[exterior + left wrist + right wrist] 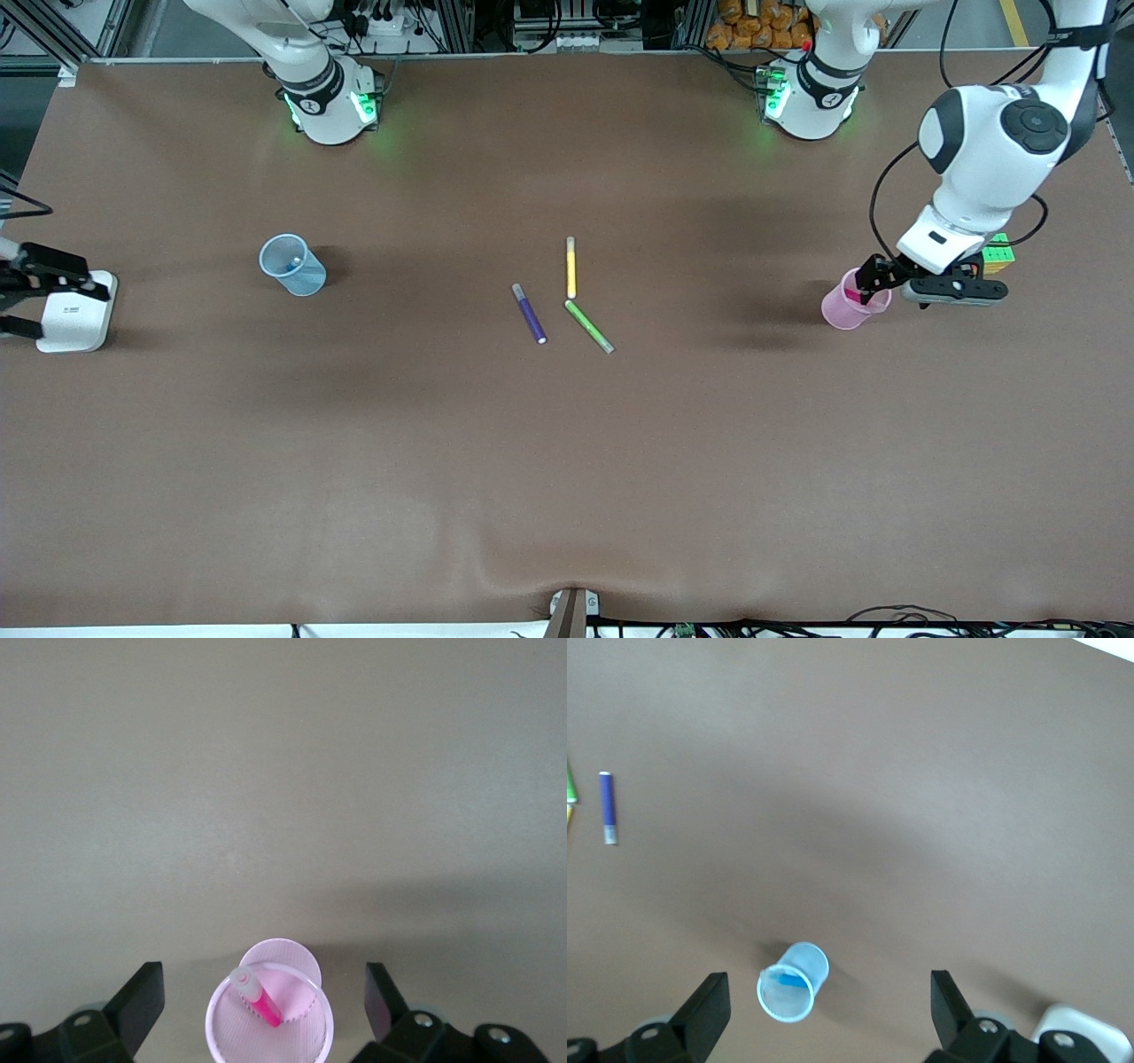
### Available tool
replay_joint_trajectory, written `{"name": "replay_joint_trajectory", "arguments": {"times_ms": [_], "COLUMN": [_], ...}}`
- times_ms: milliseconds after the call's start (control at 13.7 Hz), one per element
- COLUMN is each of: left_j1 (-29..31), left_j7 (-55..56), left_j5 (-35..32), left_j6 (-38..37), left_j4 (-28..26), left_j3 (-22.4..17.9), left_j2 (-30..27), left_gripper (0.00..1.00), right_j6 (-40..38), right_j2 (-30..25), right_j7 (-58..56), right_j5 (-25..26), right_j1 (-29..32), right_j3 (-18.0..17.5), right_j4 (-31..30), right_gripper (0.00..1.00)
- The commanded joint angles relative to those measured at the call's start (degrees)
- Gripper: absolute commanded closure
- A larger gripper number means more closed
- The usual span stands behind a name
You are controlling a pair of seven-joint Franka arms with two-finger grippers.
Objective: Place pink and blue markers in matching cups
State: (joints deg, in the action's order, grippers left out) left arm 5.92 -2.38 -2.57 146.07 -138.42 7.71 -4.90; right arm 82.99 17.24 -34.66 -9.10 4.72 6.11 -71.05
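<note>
both markers sit in cups: pink marker [259,1003] in pink cup [269,1020], blue marker [796,980] in blue cup [793,982]. left gripper [266,1014] hangs open over the pink cup; right gripper [35,297], open, waits at the right arm's end. next, i judge, the left lifts clear.

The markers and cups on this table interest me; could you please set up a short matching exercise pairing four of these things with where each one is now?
Things:
1. pink marker
2. blue marker
3. purple marker
4. left gripper

Places:
A. lying on the table beside the green marker
B. inside the blue cup
C. open, over the pink cup
D. inside the pink cup

Pairs: 1-D, 2-B, 3-A, 4-C
</note>
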Motion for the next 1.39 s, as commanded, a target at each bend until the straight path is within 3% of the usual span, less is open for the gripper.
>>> {"name": "replay_joint_trajectory", "arguments": {"times_ms": [0,220,366,732,878,1171,1317], "left_j1": [0.4,0.5,0.5,0.6,0.6,0.5,0.5], "left_j7": [-1.1,-0.9,-0.9,-0.8,-0.6,-1.0,-0.3], "left_j5": [0.0,0.0,0.0,0.1,0.1,0.1,0.1], "left_j6": [-6.7,-13.7,-19.0,-30.0,-30.6,-34.9,-36.6], "left_j4": [4.3,9.3,13.5,22.7,25.2,29.8,31.5], "left_j3": [0.1,0.0,0.0,-0.1,-0.1,-0.4,-0.5], "left_j2": [-0.6,-0.6,-0.3,0.4,0.8,0.8,0.6], "left_gripper": [0.00,0.00,0.00,0.00,0.00,0.00,0.00], "right_j6": [-4.6,-9.0,-10.5,-2.5,-2.8,-3.2,-3.1], "right_j2": [1.5,-1.1,-4.2,-16.5,-17.3,-17.0,-16.8], "right_j7": [8.3,25.0,25.3,26.2,32.9,33.6,35.0], "right_j5": [2.2,2.1,2.2,5.0,4.9,5.2,12.9], "right_j1": [-1.2,-1.4,-1.5,-3.9,-4.4,-5.8,-8.8], "right_j3": [0.0,-0.2,0.0,0.0,-0.5,-0.7,-1.1], "right_j4": [4.4,4.2,2.2,-16.0,-17.0,-16.1,-14.7], "right_gripper": [0.00,0.00,0.00,0.00,0.00,0.00,0.00]}}
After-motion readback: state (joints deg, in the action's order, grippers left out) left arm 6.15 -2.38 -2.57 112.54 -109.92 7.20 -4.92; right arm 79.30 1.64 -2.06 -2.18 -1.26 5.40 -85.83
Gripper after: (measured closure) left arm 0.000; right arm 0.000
